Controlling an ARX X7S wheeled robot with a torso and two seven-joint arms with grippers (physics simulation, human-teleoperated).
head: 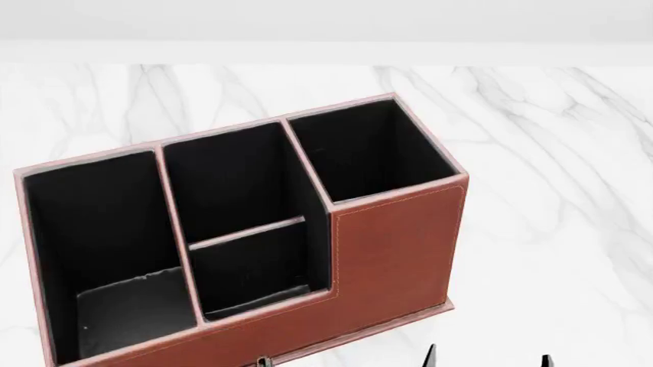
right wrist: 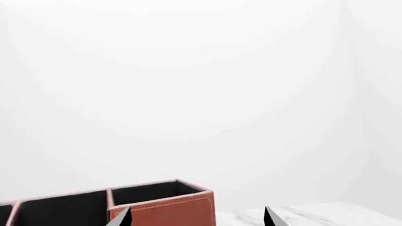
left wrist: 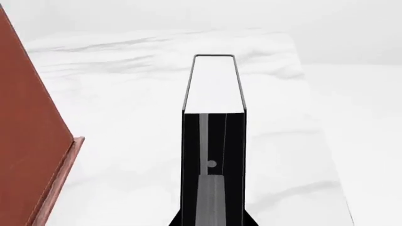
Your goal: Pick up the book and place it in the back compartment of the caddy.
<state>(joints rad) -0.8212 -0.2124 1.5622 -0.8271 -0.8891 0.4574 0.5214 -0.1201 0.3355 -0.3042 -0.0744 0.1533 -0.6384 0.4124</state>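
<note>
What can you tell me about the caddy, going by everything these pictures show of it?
The caddy is a reddish-brown, leather-look organiser with pale stitched rims and black lining, standing upright on the white marble table. The head view shows four open cells: a large one at the left, two in the middle split by a low thin partition, and a tall-walled one at the right. Its front wall steps up toward that tall cell. All four cells look empty, and nothing touches it except the table.

Reddish-brown caddy (head: 393,245), pale stitched rims, black lining; black-covered book (left wrist: 213,141), white pages; white grey-veined marble counter (head: 551,191).
</note>
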